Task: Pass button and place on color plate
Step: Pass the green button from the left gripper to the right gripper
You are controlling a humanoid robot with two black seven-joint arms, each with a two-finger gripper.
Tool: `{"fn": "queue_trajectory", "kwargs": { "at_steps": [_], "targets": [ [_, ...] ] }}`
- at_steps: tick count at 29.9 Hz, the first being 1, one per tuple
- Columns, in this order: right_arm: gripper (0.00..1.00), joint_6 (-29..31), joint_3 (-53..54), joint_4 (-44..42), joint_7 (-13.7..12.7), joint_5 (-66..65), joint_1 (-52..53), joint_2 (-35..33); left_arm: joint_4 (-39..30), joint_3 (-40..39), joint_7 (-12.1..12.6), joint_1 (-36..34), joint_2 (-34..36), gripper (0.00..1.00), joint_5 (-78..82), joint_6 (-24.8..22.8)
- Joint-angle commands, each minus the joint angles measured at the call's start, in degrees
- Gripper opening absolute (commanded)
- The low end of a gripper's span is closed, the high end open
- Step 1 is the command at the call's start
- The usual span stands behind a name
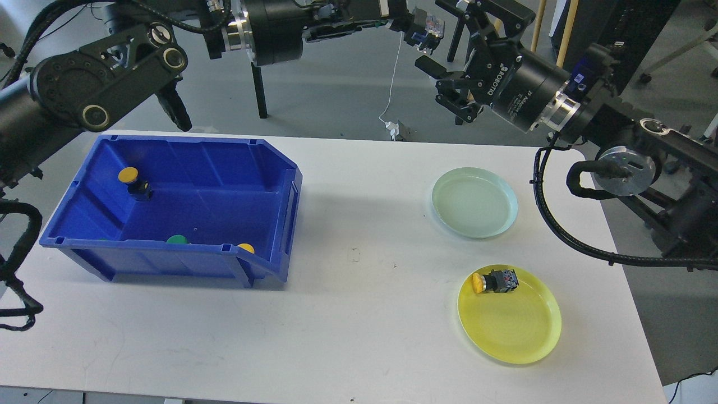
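Observation:
My left gripper (pixel 412 25) is raised high above the table's far edge and is shut on a button (pixel 426 28) whose dark body with coloured terminals shows at its tip. My right gripper (pixel 449 53) is open, its fingers (pixel 431 66) spread just right of and below that button, not touching it. A yellow plate (pixel 519 331) at the front right holds a yellow-capped button (pixel 493 281). A pale green plate (pixel 474 203) sits behind it, empty. The blue bin (pixel 280 224) at left holds a yellow button (pixel 133 180), a green cap (pixel 178 239) and a yellow cap (pixel 245 247).
Both black arms cross the top of the view above the table. Stand legs, wooden poles and a black cabinet (pixel 617 39) stand on the floor behind the table. The white table (pixel 359 314) ends at right near the yellow plate.

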Motion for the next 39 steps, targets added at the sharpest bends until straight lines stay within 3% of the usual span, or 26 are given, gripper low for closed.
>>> {"fn": "queue_trajectory", "kwargs": {
  "at_steps": [1, 7, 13, 33, 37, 39],
  "targets": [
    [0.86, 0.1, 0.0, 0.5, 0.1, 0.0, 0.0, -0.1, 0.0, 0.0, 0.0, -0.6, -0.3, 0.40, -0.9, 0.0],
    [0.83, 0.0, 0.3, 0.5, 0.4, 0.0, 0.0, -0.2, 0.5, 0.5, 0.0, -1.2, -1.6, 0.40, -1.2, 0.0],
    [0.62, 0.1, 1.0, 0.9, 1.2, 0.0, 0.0, -0.3, 0.6, 0.5, 0.0, -1.1, -1.6, 0.40, -1.2, 0.0],
    [0.25, 0.1, 2.4, 0.9, 1.4, 0.0, 0.2, 0.0, 0.7, 0.6, 0.0, -0.8, -2.1, 0.41, -7.7, 0.0],
    [0.22, 0.1, 2.4, 0.9, 1.4, 0.0, 0.2, -0.1, 0.7, 0.6, 0.0, -0.7, -2.2, 0.45, -7.7, 0.0],
    [0.22, 0.1, 2.5, 0.9, 1.4, 0.0, 0.2, -0.1, 0.8, 0.6, 0.0, -0.6, -2.2, 0.54, -7.7, 0.0]
  ]
}}
